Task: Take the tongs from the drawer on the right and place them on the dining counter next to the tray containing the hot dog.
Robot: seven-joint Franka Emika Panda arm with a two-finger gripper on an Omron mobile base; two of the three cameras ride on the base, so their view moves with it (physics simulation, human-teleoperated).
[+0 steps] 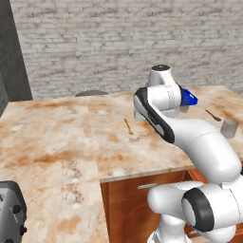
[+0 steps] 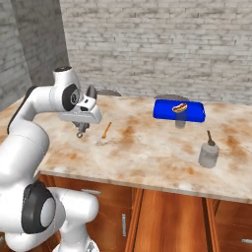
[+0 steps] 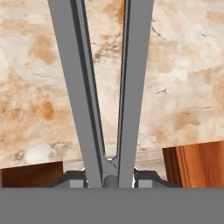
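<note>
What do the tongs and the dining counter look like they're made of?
Tongs: probably metal, going by the flat grey-silver arms with hard straight edges and a matte look, held in the hand. Dining counter: looks like polished stone, beige with rust-orange marbling and thin dark veins.

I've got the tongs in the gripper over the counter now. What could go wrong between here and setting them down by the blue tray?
1. The gripper holds the tongs at their hinge end only, so the long arms could swing or slip during the carry.
2. The orange stick lies on the dining counter just ahead; a low pass might knock it.
3. A glass stands right by the tray with the hot dog, and a jar nearby; crowded landing spot.
</note>
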